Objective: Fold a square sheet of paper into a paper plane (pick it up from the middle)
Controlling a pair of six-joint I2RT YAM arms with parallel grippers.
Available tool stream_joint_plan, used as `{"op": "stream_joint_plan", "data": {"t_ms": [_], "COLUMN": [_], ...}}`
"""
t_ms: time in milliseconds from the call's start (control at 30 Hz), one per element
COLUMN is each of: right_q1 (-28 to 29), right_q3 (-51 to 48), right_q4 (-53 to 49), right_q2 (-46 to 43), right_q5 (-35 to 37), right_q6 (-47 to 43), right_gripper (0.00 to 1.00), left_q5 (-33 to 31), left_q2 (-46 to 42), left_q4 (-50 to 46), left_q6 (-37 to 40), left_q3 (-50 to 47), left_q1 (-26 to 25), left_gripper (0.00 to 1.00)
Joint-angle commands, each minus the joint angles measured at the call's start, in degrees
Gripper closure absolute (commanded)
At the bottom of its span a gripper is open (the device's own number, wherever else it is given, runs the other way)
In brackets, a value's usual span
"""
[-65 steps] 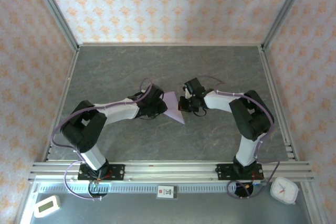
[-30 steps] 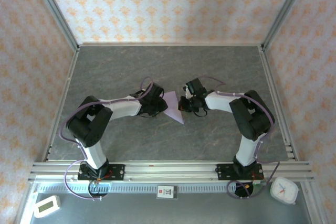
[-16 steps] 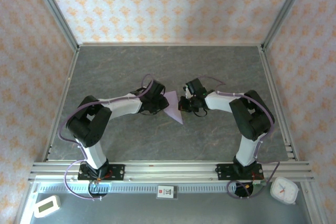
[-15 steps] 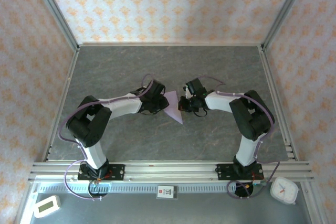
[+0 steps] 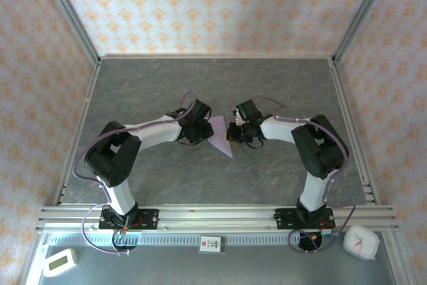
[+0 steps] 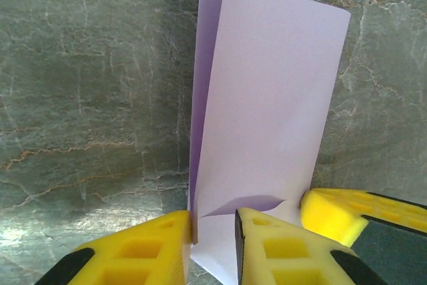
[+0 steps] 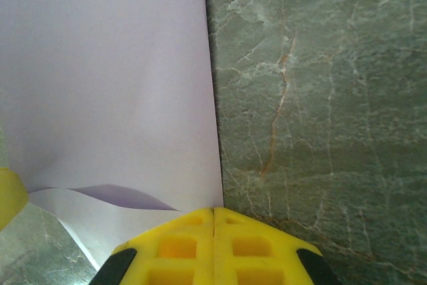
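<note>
The lavender paper lies mid-table, folded into a narrow pointed shape. In the left wrist view the paper rises as two upright flaps. My left gripper is at its left side. There the left gripper is open, its jaws a small gap apart with a paper edge standing between them against the left finger. My right gripper is at the paper's right edge. Its yellow finger presses the sheet. The right gripper is shut, and the edge of the paper runs into the seam.
The grey marble-patterned tabletop is walled by patterned panels on three sides. An aluminium rail runs along the near edge. A white timer and a white clock sit in front of it.
My left arm has shifted, with its wrist edging slightly up and to the right along the paper. The paper and the right gripper have stayed in place.
</note>
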Motion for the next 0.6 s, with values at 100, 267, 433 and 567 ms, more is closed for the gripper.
{"op": "stream_joint_plan", "data": {"t_ms": [100, 267, 433, 567], "right_q1": [-0.29, -0.29, -0.29, -0.28], "right_q3": [-2.23, -2.31, -2.2, -2.3], "right_q4": [-4.17, -4.04, -3.92, -3.91], "right_q2": [4.15, 4.19, 4.35, 4.36], "right_q5": [4.22, 4.18, 4.26, 4.3], "right_q6": [-0.87, -0.76, -0.78, -0.7], "right_gripper": [1.0, 1.0, 1.0, 1.0], "left_q5": [-1.63, -2.75, -3.5, -3.87], "left_q2": [3.1, 4.31, 4.69, 4.59], "left_q4": [-4.98, -8.4, -9.85, -10.66], "left_q6": [2.44, 4.13, 4.89, 5.03], "left_q3": [2.95, 5.44, 6.79, 7.69], "left_q1": [-0.28, -0.69, -1.04, -1.22], "left_gripper": [0.75, 0.75, 0.75, 0.75]}}
